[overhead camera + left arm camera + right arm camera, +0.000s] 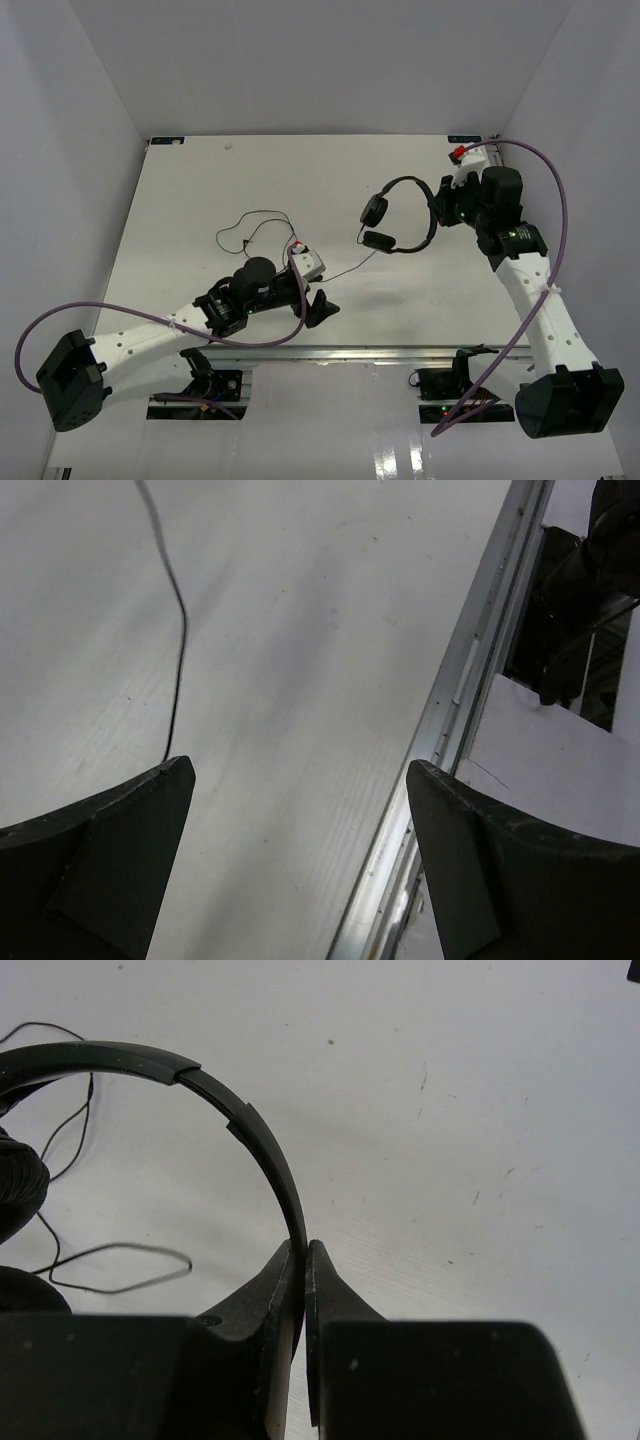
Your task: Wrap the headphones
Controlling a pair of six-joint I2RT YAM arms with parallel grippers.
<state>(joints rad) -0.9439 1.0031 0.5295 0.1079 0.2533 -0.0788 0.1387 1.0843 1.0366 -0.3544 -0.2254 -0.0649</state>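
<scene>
The black headphones [400, 212] hang over the right middle of the white table, both earcups to the left and the thin headband arching right. My right gripper [441, 212] is shut on the headband [240, 1120], which runs down between its closed jaws [303, 1252]. Both earcups show at the left edge of the right wrist view. The thin cord [255, 214] trails left in loops. My left gripper [311, 305] is open and empty low over the table's front edge, with the cord [180, 630] ending behind its left finger [110, 860].
An aluminium rail [450, 710] runs along the table's front edge, with dark arm mounts beyond it. Thick purple cables [545, 240] loop off both arms. Grey walls enclose the table on the left, back and right.
</scene>
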